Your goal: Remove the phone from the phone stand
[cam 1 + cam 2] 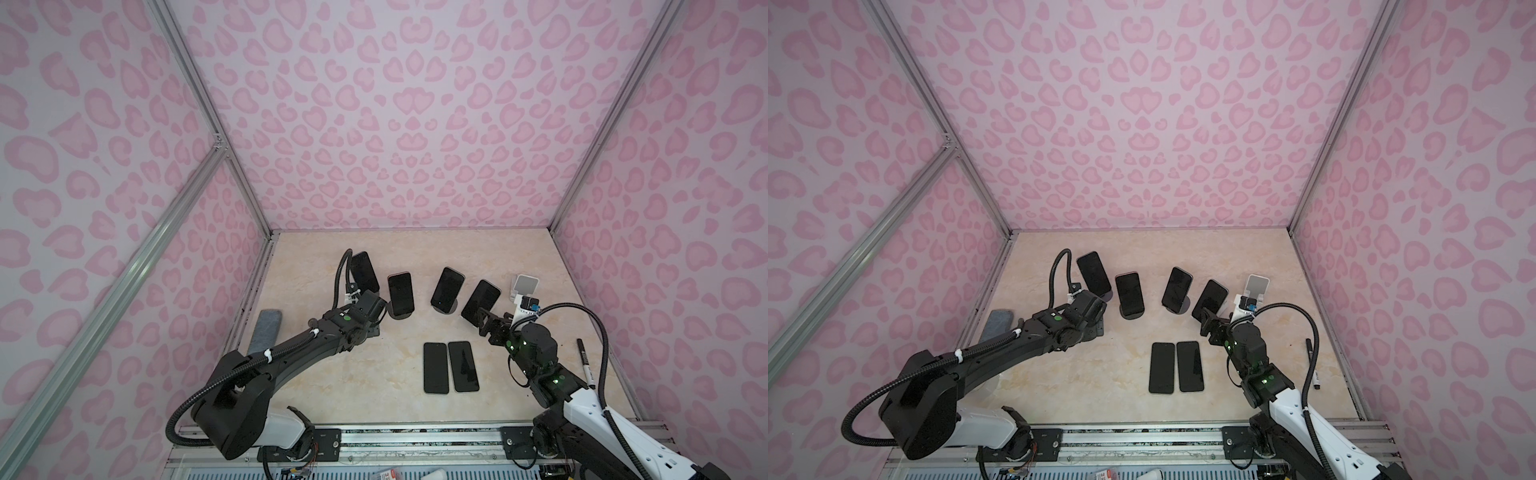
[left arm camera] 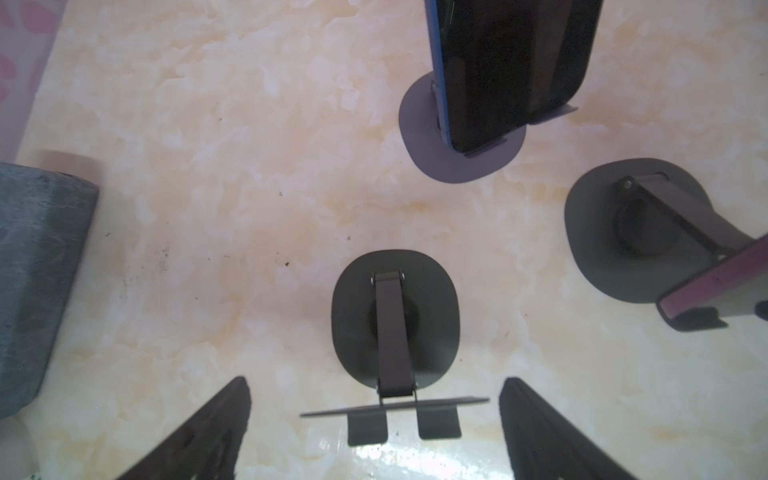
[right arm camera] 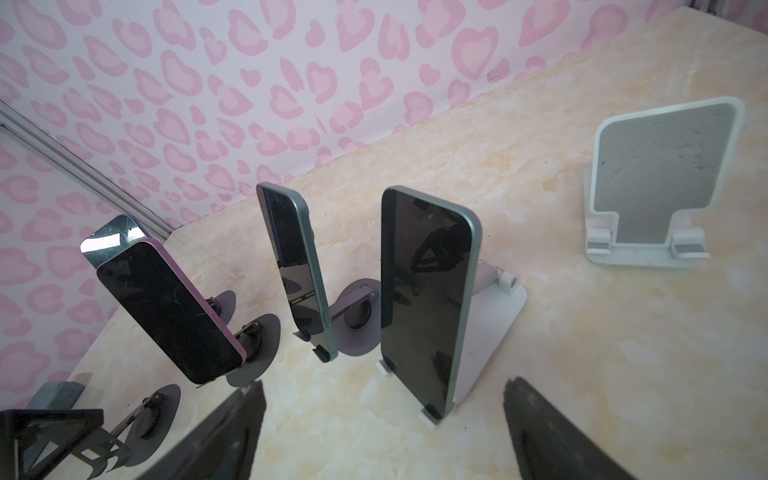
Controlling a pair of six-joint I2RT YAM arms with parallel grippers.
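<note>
Marble tabletop (image 1: 374, 257); left tool (image 2: 376, 380), right tool (image 3: 386, 382) released; empty stand (image 2: 395, 316) clearest from left wrist.

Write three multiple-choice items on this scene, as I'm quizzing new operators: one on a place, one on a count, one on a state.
1. Where do the two flat black phones lie?
A) side by side on the cream marble table
B) on a white stand
C) against the back wall

2. How many propped phones lean on stands?
A) two
B) four
C) six

3. The left claw is:
A) open above an empty dark metal stand
B) shut on a phone
C) out of view

Key:
1 A, both lie flat, next to each other.
2 B, four lean in a row.
3 A, its jaws stand apart, gripping nothing.
</note>
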